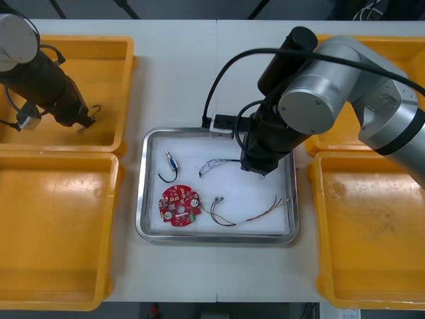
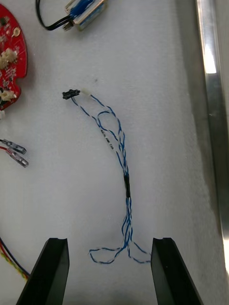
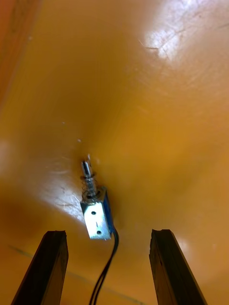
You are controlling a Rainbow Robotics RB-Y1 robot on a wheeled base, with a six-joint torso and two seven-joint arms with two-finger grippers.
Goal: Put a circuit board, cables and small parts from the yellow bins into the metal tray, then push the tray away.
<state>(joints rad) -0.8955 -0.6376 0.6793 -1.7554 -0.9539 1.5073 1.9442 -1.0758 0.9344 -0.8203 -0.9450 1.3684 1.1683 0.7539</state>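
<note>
The metal tray (image 1: 151,232), white inside, holds a round red circuit board (image 1: 178,205), a small metal part on a black cable (image 1: 170,164), a red and yellow cable (image 1: 249,214) and a twisted blue and white cable (image 1: 216,163). My right gripper (image 1: 260,167) hangs over the tray's far right part. In the right wrist view it (image 2: 110,274) is open, and the twisted cable (image 2: 119,157) lies flat on the tray floor with its frayed end between the fingers. My left gripper (image 1: 85,122) is down in the far left yellow bin (image 1: 116,60), open (image 3: 107,271) above a small metal part (image 3: 98,219) with a black lead.
A near left bin (image 1: 60,232) and two yellow bins on the right (image 1: 372,232) flank the tray. The right arm's bulky elbow (image 1: 319,100) and its black cable reach over the tray's far edge. The tray's shiny rim (image 2: 210,95) runs close beside the right fingers.
</note>
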